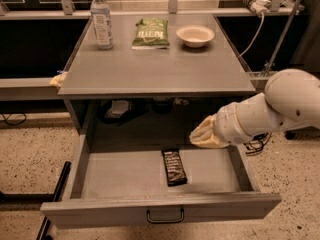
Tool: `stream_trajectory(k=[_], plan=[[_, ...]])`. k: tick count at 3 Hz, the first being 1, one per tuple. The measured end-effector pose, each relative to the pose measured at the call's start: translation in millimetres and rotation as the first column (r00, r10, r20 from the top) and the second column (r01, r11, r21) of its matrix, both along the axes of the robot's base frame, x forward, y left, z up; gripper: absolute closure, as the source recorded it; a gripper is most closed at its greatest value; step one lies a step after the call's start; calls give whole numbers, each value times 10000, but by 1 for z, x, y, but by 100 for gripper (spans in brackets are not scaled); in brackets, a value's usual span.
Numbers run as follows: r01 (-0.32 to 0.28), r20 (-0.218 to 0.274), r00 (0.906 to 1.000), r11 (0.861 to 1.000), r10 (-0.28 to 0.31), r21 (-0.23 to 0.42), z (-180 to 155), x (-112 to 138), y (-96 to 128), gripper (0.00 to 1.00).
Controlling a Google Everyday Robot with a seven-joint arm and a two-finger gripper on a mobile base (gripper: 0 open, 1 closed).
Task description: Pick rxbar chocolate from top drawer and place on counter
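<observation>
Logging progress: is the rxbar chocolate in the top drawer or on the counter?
In the drawer. The rxbar chocolate lies flat in the open top drawer; the claw hangs over the drawer's right side, off the bar.

The gripper (204, 133), a pale cream lump, is over the right side of the drawer (125, 176). Right of it, the arm (272, 109) is fat, round, smooth and white.

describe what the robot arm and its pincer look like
The arm is smooth white, built from thick rounded segments with a bulbous joint. The pincer, above the top drawer's right side, looks cream-coloured and tapered. No cables or markings show on it.
</observation>
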State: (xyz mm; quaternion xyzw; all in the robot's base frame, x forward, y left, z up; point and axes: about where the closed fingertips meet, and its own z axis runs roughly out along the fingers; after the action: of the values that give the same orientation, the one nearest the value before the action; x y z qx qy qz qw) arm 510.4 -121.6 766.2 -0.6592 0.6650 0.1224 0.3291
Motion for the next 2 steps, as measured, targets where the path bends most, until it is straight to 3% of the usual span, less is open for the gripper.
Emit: stream_trajectory(k=[2], plan=[[-1374, -580, 9882, 9880, 1416, 707, -52, -7, 43, 59]])
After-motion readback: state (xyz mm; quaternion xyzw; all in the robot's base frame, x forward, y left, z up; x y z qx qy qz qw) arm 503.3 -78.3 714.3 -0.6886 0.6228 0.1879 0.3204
